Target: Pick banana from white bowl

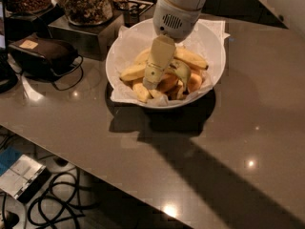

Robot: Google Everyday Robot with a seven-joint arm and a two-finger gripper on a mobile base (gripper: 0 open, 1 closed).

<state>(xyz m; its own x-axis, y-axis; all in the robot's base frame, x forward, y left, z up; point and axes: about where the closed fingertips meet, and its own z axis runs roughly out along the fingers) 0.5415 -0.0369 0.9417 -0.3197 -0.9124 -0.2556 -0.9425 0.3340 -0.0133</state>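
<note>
The white bowl [209, 46], lined with crinkled white paper, stands on the brown table and holds several bananas and orange pieces. My gripper [152, 80] reaches down from the white wrist over the left middle of the bowl, above the fruit. A curved yellow banana [182, 72] with a dark end lies just right of the gripper. A cleaner long yellow banana [191, 57] lies behind it. A short banana [132, 72] lies left of the gripper. The gripper's tips are above the fruit.
A dark pouch with a cable [45, 54] lies left of the bowl. Glass jars of snacks [86, 4] stand on a box behind it. The table's front edge [95, 175] runs diagonally, with cables on the floor [57, 204] below.
</note>
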